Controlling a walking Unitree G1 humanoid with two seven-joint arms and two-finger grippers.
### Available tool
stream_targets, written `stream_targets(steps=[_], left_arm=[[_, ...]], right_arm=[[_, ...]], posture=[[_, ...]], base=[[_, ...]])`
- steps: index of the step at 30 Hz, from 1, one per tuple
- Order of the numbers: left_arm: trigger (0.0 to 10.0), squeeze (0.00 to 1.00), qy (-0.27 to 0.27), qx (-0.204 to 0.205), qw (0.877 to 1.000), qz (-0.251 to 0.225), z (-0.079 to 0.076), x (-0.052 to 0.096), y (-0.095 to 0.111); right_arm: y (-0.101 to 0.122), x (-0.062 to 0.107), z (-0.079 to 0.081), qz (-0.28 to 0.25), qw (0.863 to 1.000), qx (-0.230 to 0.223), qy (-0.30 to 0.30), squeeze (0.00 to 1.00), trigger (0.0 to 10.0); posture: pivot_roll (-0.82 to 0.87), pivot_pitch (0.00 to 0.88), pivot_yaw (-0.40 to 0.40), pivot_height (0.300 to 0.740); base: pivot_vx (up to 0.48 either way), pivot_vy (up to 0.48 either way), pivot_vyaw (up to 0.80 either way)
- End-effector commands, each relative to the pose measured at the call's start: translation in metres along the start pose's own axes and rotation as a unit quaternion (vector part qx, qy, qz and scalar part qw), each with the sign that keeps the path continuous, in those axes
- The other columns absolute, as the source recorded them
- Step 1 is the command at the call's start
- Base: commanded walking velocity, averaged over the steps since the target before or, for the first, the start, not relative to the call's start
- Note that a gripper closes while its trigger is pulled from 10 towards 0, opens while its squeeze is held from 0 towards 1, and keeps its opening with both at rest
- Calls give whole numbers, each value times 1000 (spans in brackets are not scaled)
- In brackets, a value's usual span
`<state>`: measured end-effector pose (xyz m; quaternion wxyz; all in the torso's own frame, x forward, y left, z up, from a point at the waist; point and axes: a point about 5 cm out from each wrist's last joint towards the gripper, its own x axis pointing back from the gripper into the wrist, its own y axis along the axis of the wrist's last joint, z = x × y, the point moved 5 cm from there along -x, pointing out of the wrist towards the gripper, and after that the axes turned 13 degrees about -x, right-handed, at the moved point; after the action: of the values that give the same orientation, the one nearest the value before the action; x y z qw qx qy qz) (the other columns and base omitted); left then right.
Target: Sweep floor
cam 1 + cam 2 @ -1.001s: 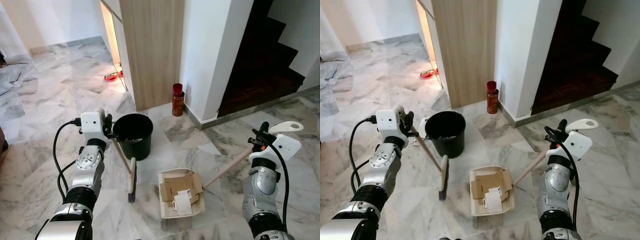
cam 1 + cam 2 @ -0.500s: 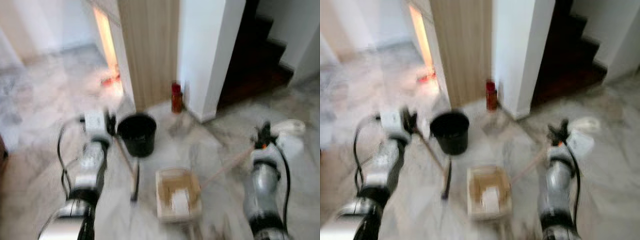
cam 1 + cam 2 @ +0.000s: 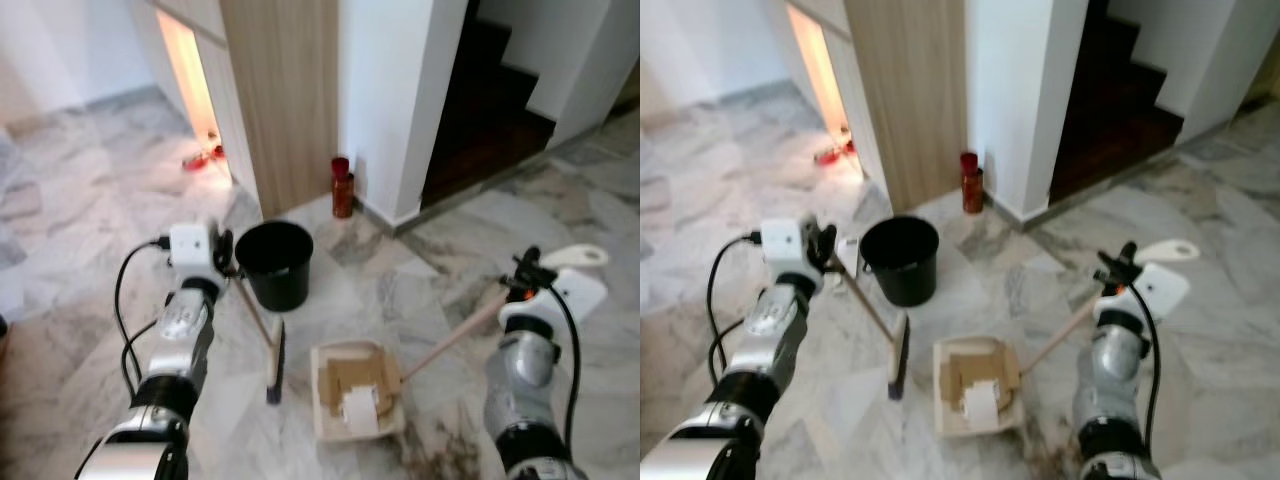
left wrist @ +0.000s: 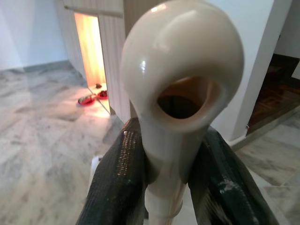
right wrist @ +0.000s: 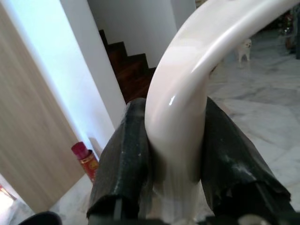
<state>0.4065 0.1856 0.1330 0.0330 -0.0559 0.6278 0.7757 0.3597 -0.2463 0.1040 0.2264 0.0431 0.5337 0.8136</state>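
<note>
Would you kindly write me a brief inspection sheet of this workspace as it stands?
Surface: marble floor, dark specks near the dustpan.
Job's things: broom slanting, bristles on the floor; dustpan flat on the floor, holding cardboard scraps and paper; black bucket upright behind them.
Clutter: red can by the wall; red item at the lit doorway.
Grippers: left tool shut on the broom handle; right tool shut on the dustpan handle.
Cables: black cables along both arms.
Surroundings: wooden cabinet, white pillar, dark stairs.
</note>
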Motion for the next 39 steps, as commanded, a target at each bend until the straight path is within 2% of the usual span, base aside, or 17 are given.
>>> stream_targets(steps=[1,16,21,39], left_arm=[[10000,0,3,-5,1000,-25,1,-5,15],[10000,0,6,-6,1000,-24,4,-5,15],[10000,0,6,-6,1000,-25,4,-5,15],[10000,0,2,-12,1000,-25,3,-4,16]], right_arm=[[12,-7,7,-25,1000,-19,4,0,10000],[9,-8,8,-14,1000,-28,1,0,10000],[9,-8,8,-15,999,-30,2,0,10000],[6,-6,13,-10,999,-30,7,0,10000]], posture=[[13,9,63,740],[19,14,61,740],[20,15,61,740],[28,24,64,740]], base=[[0,341,0],[0,338,0],[0,339,-800],[0,330,0]])
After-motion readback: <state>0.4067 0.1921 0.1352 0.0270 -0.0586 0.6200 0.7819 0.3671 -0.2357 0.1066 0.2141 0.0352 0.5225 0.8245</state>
